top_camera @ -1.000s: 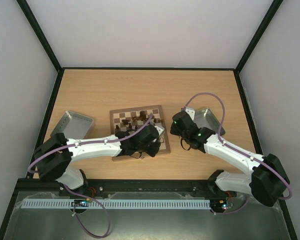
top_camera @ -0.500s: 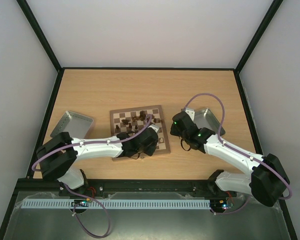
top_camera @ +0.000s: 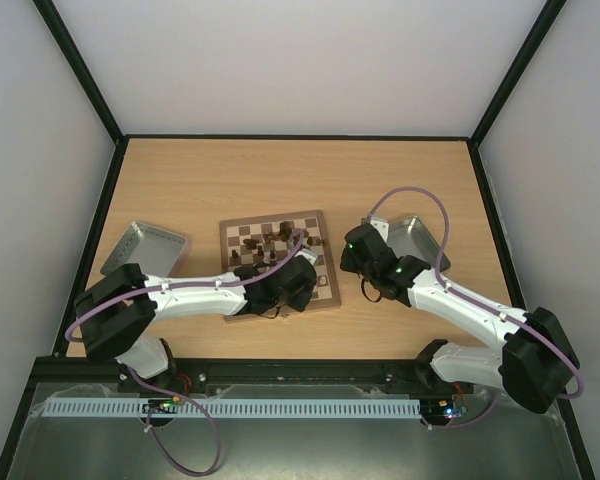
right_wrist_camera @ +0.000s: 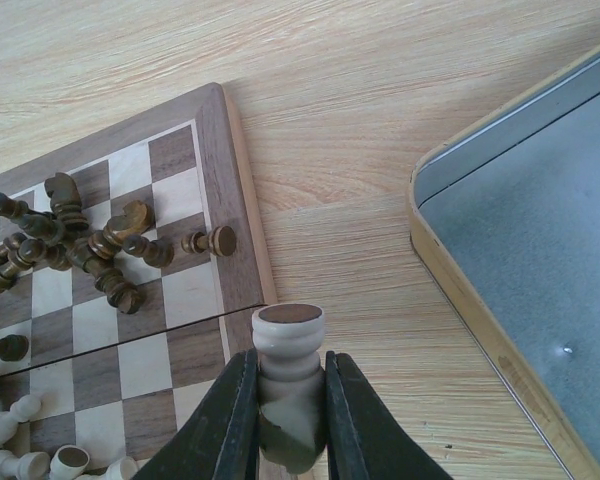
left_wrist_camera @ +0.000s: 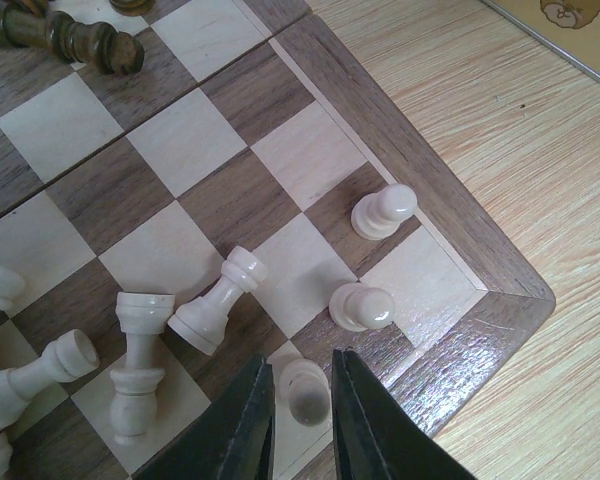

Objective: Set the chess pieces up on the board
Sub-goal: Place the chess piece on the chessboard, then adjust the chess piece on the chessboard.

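Observation:
The board (top_camera: 325,290) lies mid-table, with a heap of dark chess pieces (top_camera: 275,238) at its far side. In the left wrist view my left gripper (left_wrist_camera: 302,360) hangs over the board's near right corner. Its jaws stand slightly apart on either side of an upright cream pawn (left_wrist_camera: 305,388), with thin gaps showing. Two more cream pawns (left_wrist_camera: 383,210) (left_wrist_camera: 360,306) stand along that edge, and several cream pieces (left_wrist_camera: 215,305) lie toppled to the left. My right gripper (right_wrist_camera: 290,358) is shut on a cream piece (right_wrist_camera: 288,335), base outward, above the board's right border (right_wrist_camera: 242,200).
A grey metal tray (top_camera: 145,247) sits left of the board. Another grey tray (top_camera: 420,238) lies right of it, close beside the right gripper. Dark pieces (right_wrist_camera: 80,240) lie tangled on the far squares. Black frame rails edge the table.
The left jaws, shut on the cream pawn before, have parted a little and the pawn stands between them. The left arm settled slightly lower. The right arm has stayed put.

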Controlling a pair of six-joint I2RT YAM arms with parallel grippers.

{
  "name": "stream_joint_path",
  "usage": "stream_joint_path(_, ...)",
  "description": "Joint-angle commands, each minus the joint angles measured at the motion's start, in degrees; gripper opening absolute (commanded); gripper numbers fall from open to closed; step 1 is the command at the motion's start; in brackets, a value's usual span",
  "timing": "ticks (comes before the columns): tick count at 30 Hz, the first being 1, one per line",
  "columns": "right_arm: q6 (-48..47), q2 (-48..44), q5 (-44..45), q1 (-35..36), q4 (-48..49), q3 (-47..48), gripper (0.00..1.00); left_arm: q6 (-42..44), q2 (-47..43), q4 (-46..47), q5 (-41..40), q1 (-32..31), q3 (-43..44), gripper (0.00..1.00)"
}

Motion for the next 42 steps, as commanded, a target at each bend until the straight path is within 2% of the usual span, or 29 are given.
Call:
stream_joint_path(1,1.0,-0.2,0.7,-0.3,0.5,-0.5,0.15,0.4,-0.6,-0.1,-1.3,-0.1,0.0,0.19)
stream_joint_path(13,1.2,-0.7,0.2,-0.3,0.7,-0.6,0.15,0.2,-3.2,-5.0,1.3,-0.1,5.6,0.21)
stream_joint_path(20,1.3,-1.5,-0.2,-0.2,0.8,-1.0,0.15,1.6,-2.4,-16.5,3.5,1.1,12.9,0.31)
stream_joint_path(27,1.6,-1.7,-0.6,-0.2,1.6,-1.4,0.15,3.5,-0.8,-22.5,14.1,8.0,16.9,0.18)
stream_joint_path(35,1.9,-1.8,-1.0,-0.3,2.0,-1.7,0.15,6.5,5.1,-25.5,25.3,13.6,20.0,0.18)
stream_joint_path(42,2.4,-2.1,-1.3,-0.2,2.3,-2.2,0.15,8.1,10.0,-27.5,28.4,14.5,22.2,0.17)
